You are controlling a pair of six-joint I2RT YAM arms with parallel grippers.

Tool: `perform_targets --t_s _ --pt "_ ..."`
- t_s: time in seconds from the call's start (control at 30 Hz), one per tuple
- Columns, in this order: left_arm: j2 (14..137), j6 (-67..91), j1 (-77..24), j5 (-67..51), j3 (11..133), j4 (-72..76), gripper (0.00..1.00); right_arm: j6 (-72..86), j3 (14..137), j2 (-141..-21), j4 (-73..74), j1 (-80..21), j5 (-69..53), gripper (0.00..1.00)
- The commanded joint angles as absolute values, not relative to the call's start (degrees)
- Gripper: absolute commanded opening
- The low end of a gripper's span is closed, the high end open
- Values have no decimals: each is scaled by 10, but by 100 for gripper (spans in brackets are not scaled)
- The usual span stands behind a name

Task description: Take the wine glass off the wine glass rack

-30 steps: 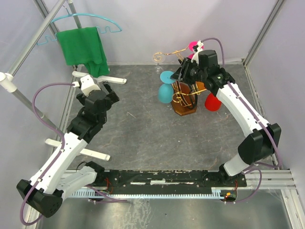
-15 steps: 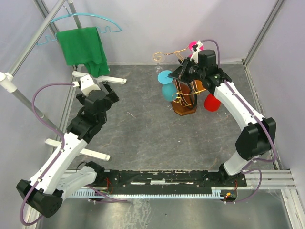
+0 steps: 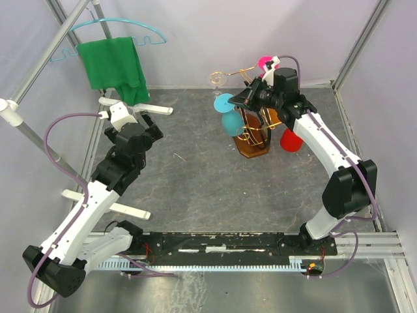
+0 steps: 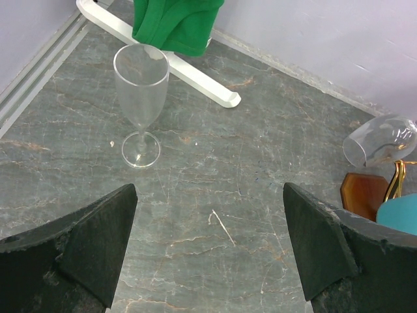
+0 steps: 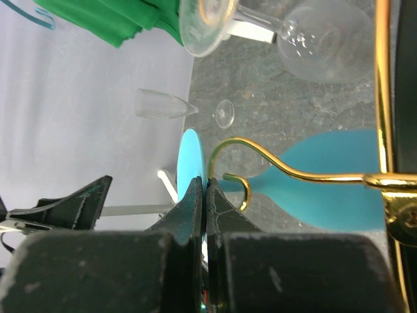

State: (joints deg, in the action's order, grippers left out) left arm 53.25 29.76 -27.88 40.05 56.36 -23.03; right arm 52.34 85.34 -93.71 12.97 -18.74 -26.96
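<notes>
Grey marbled table [image 3: 195,176], pale lilac walls all round, and the action is at the far right. The wine glass rack [image 3: 253,149] stands there on its brown wooden base, gold wire curling out. Off its left side hangs the turquoise wine glass [image 3: 229,124], bowl down, foot uppermost, and the right gripper [image 5: 206,184] is on it! The wrist view confirms it: both fingers [image 5: 190,212] are pinched on the rim of that thin turquoise foot, barely a sliver between them. The stem runs right beside the fingertips, at the tip of a scrolled gold arm [image 5: 229,156], with the bowl beyond, further from the tool. Whether the stem rests on the wire, I cannot tell.

A clear glass [image 5: 326,42] hangs on a neighbouring arm, a red glass [image 3: 290,139] is at the rack's right and a pink glass [image 3: 264,63] at the back. Over on the left, the left gripper [image 4: 210,192] hovers above the table, jaws spread wide with nothing in them, well apart from the rack. A clear flute [image 4: 140,98] stands upright ahead of it, near a green cloth [image 3: 114,65] on a turquoise hanger [image 3: 140,27].
</notes>
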Motion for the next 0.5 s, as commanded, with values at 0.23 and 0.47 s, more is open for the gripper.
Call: perform_targets --t_s 0.23,0.47 --pt "523 302 -280 398 568 -207 99 554 853 -950 13 -171 -252 1" --pt "522 303 -281 395 568 -207 99 535 837 -928 33 -162 -225 1"
